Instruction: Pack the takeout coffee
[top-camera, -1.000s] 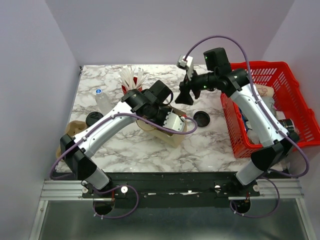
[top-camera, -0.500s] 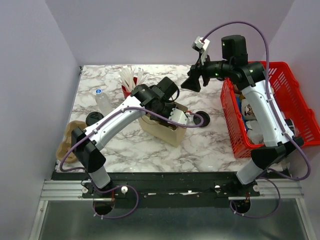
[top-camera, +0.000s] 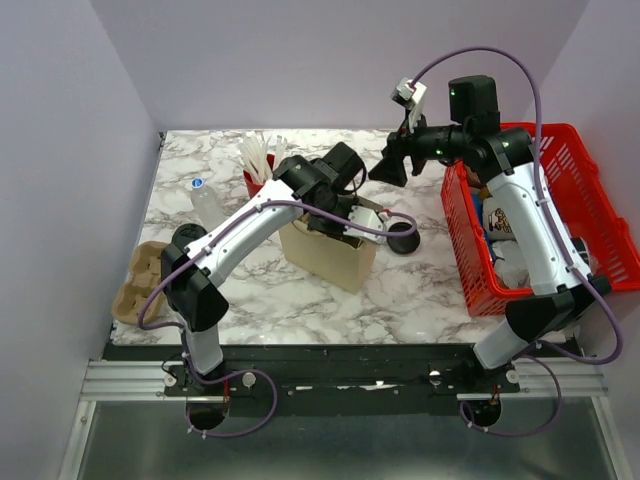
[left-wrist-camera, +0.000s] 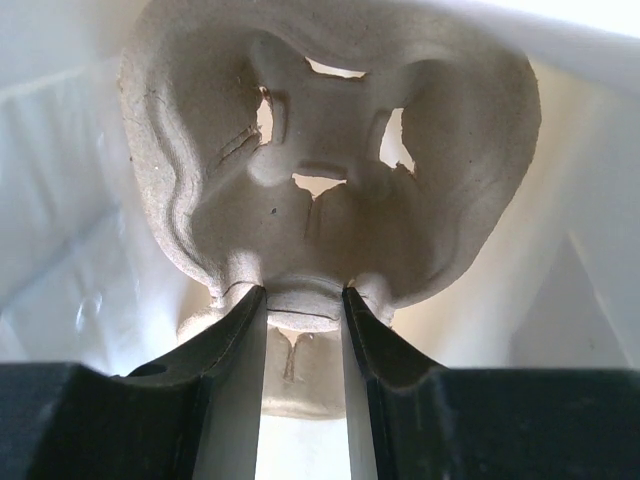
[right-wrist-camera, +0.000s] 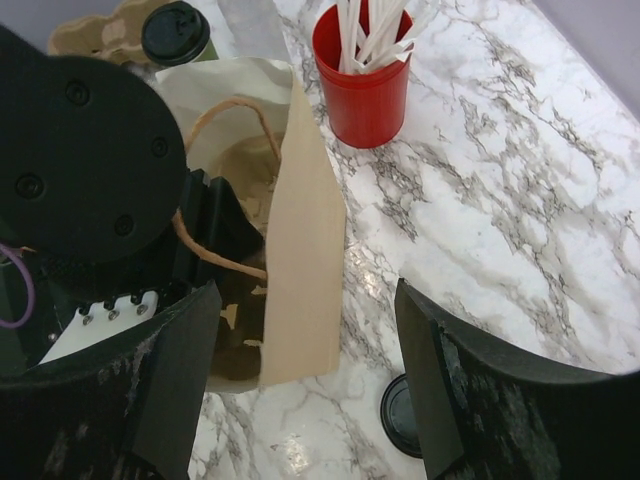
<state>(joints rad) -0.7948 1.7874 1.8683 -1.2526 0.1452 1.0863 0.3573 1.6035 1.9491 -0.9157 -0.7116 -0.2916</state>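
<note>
**Coffee (right-wrist-camera: 175, 32) not yet packed; a tray has just gone into the bag (right-wrist-camera: 300, 250).**
The coffee stands on the bench (right-wrist-camera: 500, 200), beyond the bag from the right claw (top-camera: 386, 166) and well apart from both claws. Within the last second the left arm stretched forward and tipped its wrist down. Its left claw (left-wrist-camera: 303, 300) is now inside the bag, pinched narrow on a pulp cup tray (left-wrist-camera: 330, 180), probably the cup's seat. The right claw, wide and empty, has lifted clear.

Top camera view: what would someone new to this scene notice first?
The left claw is sunk into the tan paper bag at mid-table, pinching a moulded pulp cup carrier. Next comes the bright red basket at the right edge, with the right claw hanging open in the air between bag and basket, toward the back.
</note>
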